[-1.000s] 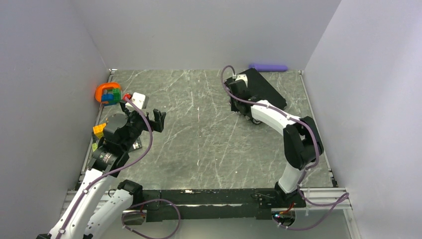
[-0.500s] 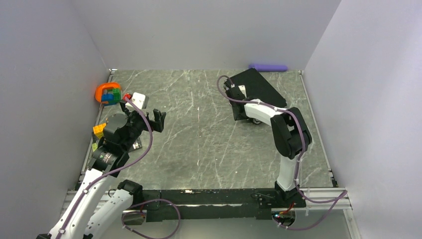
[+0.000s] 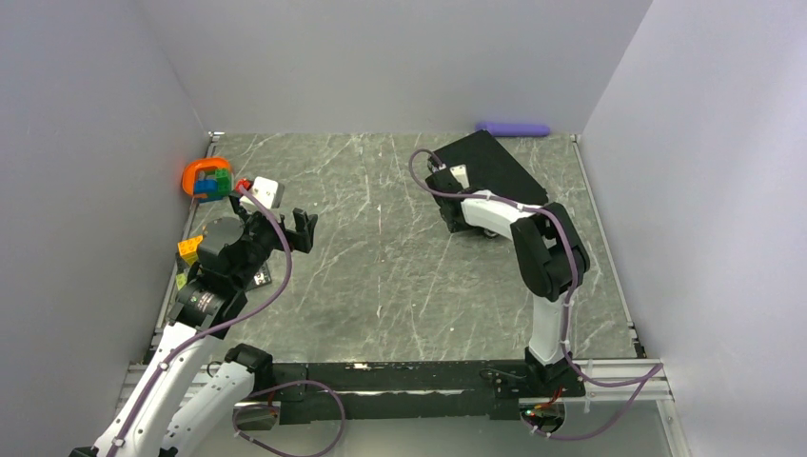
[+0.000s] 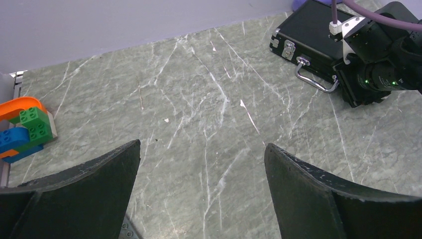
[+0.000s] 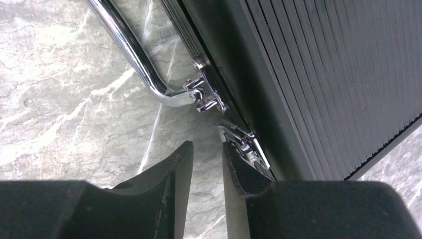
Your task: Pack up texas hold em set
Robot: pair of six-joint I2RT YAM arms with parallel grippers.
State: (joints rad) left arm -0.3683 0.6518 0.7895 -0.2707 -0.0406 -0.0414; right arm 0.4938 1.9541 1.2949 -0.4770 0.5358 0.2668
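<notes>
With your right gripper (image 5: pixel 204 164) nearly closed on nothing beside the latch (image 5: pixel 245 144) of the shut briefcase (image 3: pixel 500 169) at the table's far right, and your left gripper (image 4: pixel 201 164) open, pushing could slide the case.

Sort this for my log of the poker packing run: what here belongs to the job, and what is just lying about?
Job:
black briefcase, lid down, with its silver handle
right gripper, near its latch

Lying about:
orange ring with toy blocks
purple stick
yellow block
left gripper, open over bare table
</notes>
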